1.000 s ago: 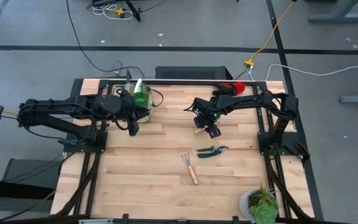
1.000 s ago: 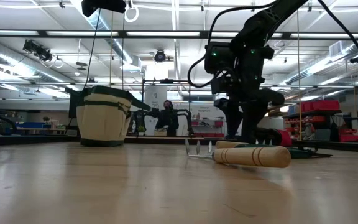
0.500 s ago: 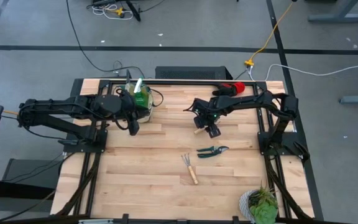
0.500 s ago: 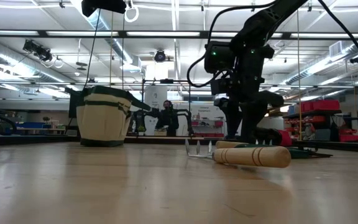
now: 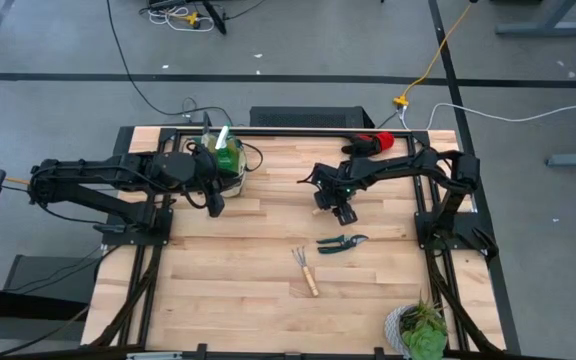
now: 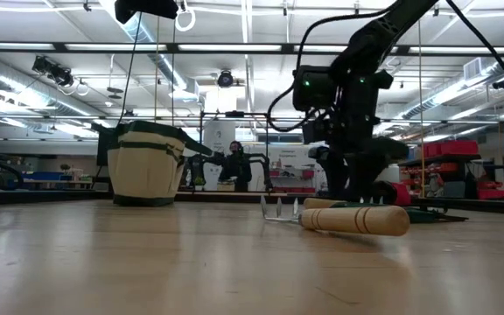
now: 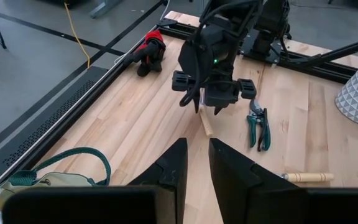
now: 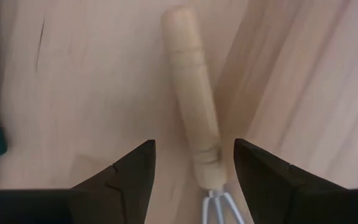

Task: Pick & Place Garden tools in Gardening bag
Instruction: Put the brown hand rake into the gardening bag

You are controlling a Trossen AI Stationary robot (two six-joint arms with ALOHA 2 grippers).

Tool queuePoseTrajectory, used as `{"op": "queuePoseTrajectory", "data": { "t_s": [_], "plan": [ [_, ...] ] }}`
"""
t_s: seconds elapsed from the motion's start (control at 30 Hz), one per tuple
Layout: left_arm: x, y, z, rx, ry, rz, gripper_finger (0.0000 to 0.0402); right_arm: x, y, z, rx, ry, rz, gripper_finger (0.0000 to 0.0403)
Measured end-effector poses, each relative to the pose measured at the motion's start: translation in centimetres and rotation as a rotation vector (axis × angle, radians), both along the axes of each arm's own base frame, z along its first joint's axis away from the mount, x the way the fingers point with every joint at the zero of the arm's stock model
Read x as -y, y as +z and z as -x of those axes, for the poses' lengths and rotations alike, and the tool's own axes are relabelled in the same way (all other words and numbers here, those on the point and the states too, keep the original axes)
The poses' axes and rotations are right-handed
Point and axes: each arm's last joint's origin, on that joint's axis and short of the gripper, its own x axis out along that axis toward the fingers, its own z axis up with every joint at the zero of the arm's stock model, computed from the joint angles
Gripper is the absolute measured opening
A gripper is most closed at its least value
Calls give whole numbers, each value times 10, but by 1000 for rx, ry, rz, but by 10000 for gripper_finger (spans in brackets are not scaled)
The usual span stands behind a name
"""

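Tabletop | right gripper: jaws wide, astride rake handle, apparently untouching | left gripper: jaws narrow, empty, beside gardening bag

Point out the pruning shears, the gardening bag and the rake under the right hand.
pruning shears (image 5: 342, 241): high view, on the pivot where blades meet handles.
gardening bag (image 6: 143, 174): low view, on its beige canvas side.
rake (image 8: 193, 115): right wrist view, on the middle of its wooden handle.

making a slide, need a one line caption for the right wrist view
Right hand open above a wooden-handled mini rake lying on the table.
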Motion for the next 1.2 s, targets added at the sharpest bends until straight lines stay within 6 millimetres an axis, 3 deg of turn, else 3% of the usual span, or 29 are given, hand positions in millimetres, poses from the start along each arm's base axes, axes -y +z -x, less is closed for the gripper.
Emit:
{"op": "queuePoseTrajectory", "data": {
  "t_s": [0.37, 0.83, 1.2],
  "plan": [
    [0, 0, 0, 0, 13, -7, 71, 0, -2, 1, 2, 4, 2, 217],
    [0, 0, 0, 0, 14, -8, 71, 1, -2, 0, 7, 22, 15, 149],
    [0, 0, 0, 0, 14, -8, 71, 1, -3, 1, 12, 34, 19, 142]
  ]
}}
